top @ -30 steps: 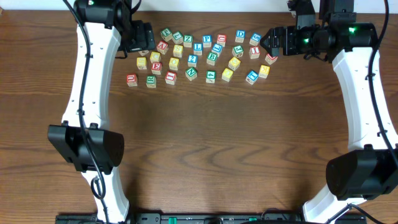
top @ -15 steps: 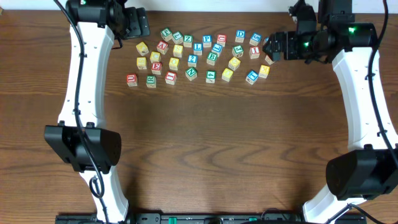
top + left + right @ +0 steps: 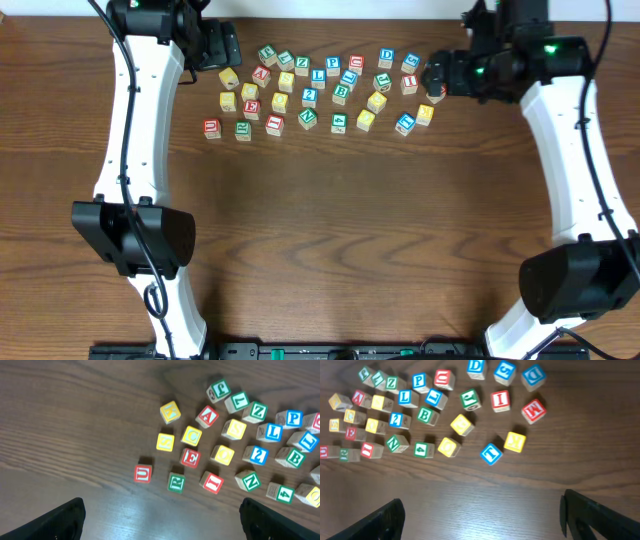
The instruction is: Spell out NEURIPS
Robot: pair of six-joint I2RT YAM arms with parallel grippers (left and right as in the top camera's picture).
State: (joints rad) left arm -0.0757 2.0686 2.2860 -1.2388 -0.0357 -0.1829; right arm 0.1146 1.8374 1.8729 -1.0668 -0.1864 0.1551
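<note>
Wooden letter cubes lie scattered at the far middle of the table. In the left wrist view I see red U [image 3: 142,474], green R [image 3: 176,482], red I [image 3: 212,482], green N [image 3: 248,480], red E [image 3: 190,457] and blue P [image 3: 293,419]. In the overhead view the U [image 3: 211,127], R [image 3: 243,130], I [image 3: 275,125] and N [image 3: 307,118] form the front row. A plain yellow cube [image 3: 461,424] sits mid-cluster. My left gripper [image 3: 225,45] is open and empty at the cluster's far left. My right gripper [image 3: 436,75] is open and empty at its right edge, above a red M cube [image 3: 533,411].
Other cubes mix in: red A [image 3: 207,416], green Z [image 3: 258,411], blue L [image 3: 272,432], blue D [image 3: 476,366], a second red I [image 3: 500,400], and yellow-faced cubes [image 3: 170,411]. Bare wooden table [image 3: 340,230] stretches from the cubes to the near edge.
My left gripper has lifted back from the cubes' left edge toward the far side. My right gripper has turned and lowered slightly. No cube has moved.
</note>
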